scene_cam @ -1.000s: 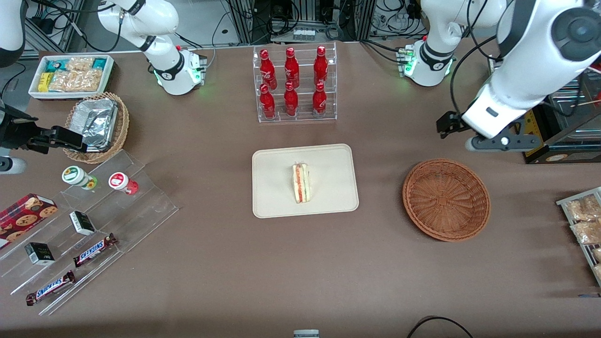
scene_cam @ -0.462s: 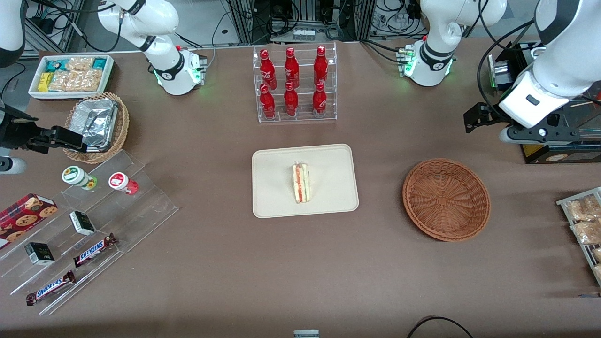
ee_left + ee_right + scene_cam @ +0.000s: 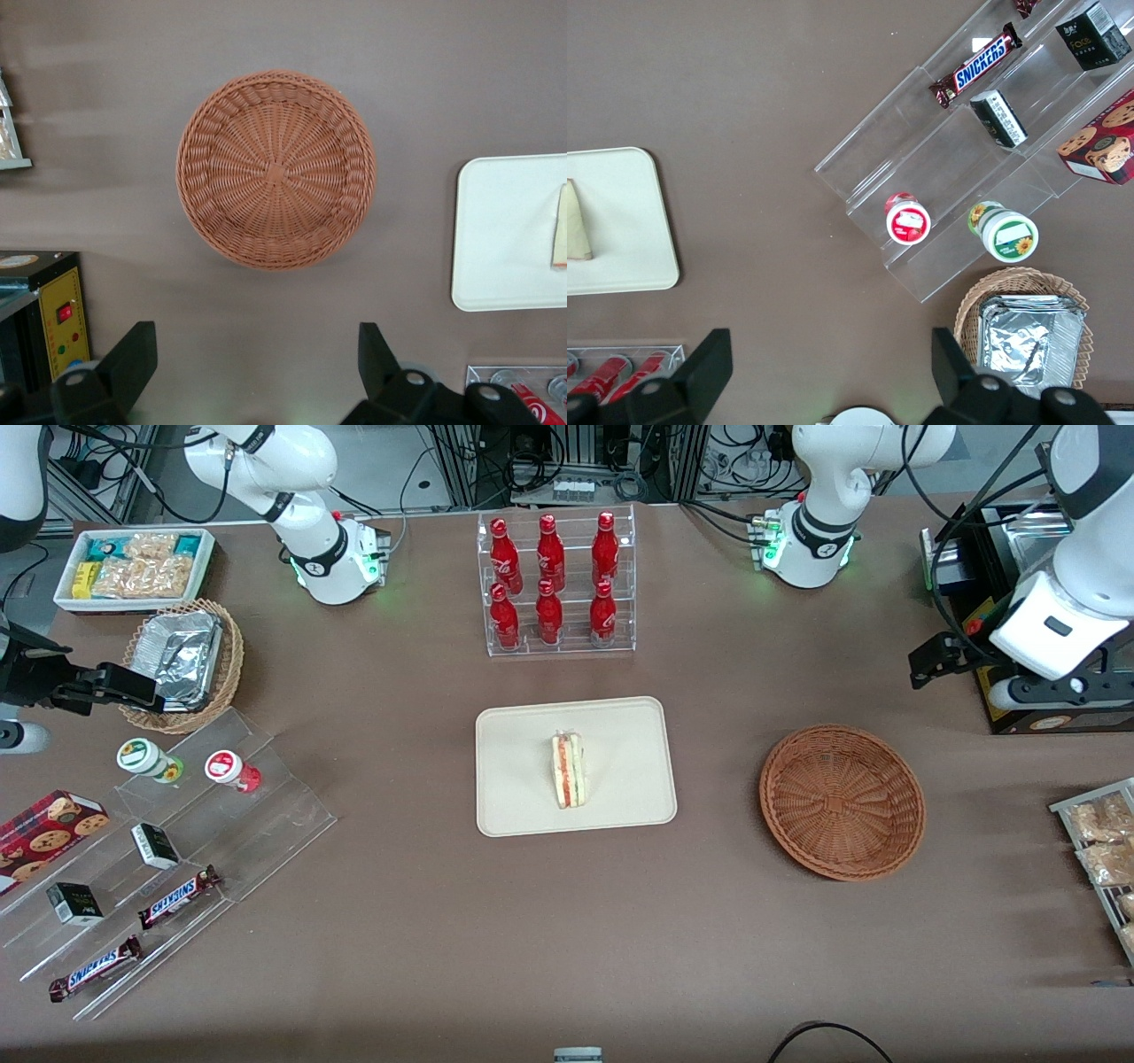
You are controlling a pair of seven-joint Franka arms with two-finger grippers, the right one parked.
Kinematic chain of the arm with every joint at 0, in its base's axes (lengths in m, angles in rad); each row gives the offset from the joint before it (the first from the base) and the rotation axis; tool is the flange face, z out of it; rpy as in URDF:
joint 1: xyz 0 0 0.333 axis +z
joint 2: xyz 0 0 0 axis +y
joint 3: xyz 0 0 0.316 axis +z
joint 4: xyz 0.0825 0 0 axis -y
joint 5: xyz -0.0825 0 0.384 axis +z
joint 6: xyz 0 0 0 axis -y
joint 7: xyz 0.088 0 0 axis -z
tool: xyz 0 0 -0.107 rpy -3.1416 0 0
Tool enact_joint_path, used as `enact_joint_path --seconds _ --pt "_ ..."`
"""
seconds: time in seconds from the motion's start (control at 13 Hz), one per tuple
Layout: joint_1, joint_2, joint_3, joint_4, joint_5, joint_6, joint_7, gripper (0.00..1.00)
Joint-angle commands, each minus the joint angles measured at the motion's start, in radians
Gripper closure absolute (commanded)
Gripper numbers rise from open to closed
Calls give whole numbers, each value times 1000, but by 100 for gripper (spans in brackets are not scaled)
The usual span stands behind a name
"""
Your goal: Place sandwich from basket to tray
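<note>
The sandwich [image 3: 568,769] stands on its edge in the middle of the cream tray [image 3: 514,788], with its red and green filling toward the front camera. The reddish-brown basket [image 3: 842,802] is empty and sits beside the tray toward the working arm's end. My left gripper [image 3: 930,662] hangs high above the table, farther from the front camera than the basket and nearer the table's end. In the left wrist view the gripper [image 3: 257,359] is open and empty, with the basket [image 3: 276,168], the tray [image 3: 505,239] and a sliver of the sandwich [image 3: 560,226] below.
A clear rack of red bottles [image 3: 554,584] stands farther back than the tray. A black box with a yellow panel [image 3: 1036,713] sits close to my gripper. A rack of snack bags [image 3: 1099,841] is at the working arm's end. A clear stepped stand [image 3: 177,841] and a foil-filled tan basket [image 3: 182,660] are at the parked arm's end.
My left gripper has moved sideways toward the working arm's end of the table. The sandwich, tray and basket have not moved.
</note>
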Motion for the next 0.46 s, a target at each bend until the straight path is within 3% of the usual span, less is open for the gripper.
enact_joint_path --seconds 0.0,0.38 --pt "49 34 -44 64 -3 -16 65 0" --pt "34 66 -43 106 9 -21 63 0"
